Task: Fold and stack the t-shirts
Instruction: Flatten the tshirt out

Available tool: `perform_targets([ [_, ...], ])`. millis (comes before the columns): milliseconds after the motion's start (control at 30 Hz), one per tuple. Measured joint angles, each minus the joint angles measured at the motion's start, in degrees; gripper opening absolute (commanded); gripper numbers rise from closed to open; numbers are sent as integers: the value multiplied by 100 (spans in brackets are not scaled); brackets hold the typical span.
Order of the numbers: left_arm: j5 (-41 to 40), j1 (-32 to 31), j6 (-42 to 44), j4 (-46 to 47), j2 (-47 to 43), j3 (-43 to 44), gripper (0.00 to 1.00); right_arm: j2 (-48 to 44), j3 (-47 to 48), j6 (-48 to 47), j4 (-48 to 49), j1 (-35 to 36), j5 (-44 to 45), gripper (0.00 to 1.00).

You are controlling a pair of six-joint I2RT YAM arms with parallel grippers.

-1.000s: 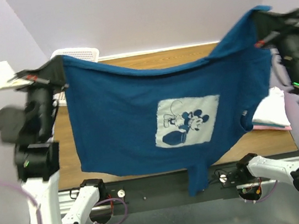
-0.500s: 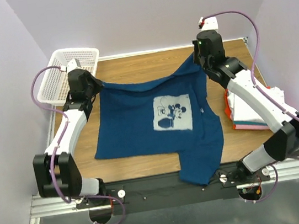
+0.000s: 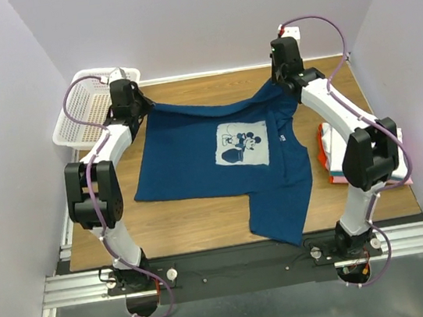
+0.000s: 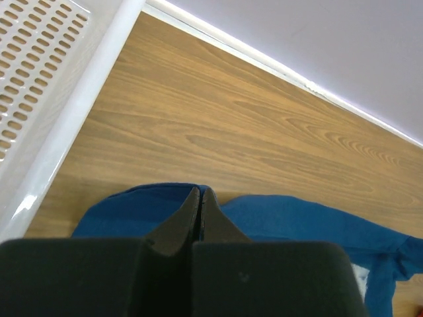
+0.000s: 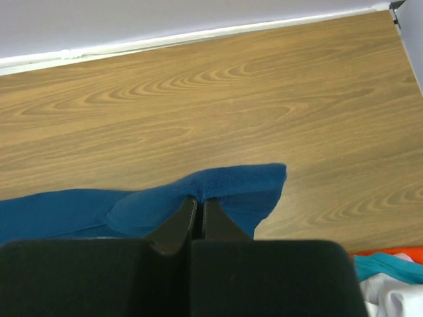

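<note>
Since half-second back: our arms reached farther back, dark teal-blue tee [image 3: 211, 154] pulled flatter on table [image 3: 205, 222], print up. Left gripper [image 4: 200, 201] and right gripper [image 5: 197, 208] pinch far corners, fingers closed on cloth. We judge spreading step; next: keep hold, spread tee further.

Folded tee stack [image 3: 331, 159] at right edge of bench [image 3: 196, 217] partly hidden behind right arm [image 3: 368, 154]; cut off at right wrist view's bottom-right corner.

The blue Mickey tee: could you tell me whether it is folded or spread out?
Spread out: the tee lies open on the table, print up, left pincer and right pincer pinching its far corners.
</note>
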Motion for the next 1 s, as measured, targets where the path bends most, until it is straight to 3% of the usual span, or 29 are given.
perform_targets([
  [400,-94,4,-2,-52,501,778,0,1104,1189,-92,122,-192,-396,1],
  [567,-149,4,-2,-96,389,654,0,966,1001,-70,153,-208,-461,1],
  [767,-214,-9,-37,-273,-866,-280,0,-664,-254,101,52,-203,-527,1],
  [1000,-385,-111,-177,-354,-4127,-1331,0,-3875,-1152,310,153,-205,-822,1],
])
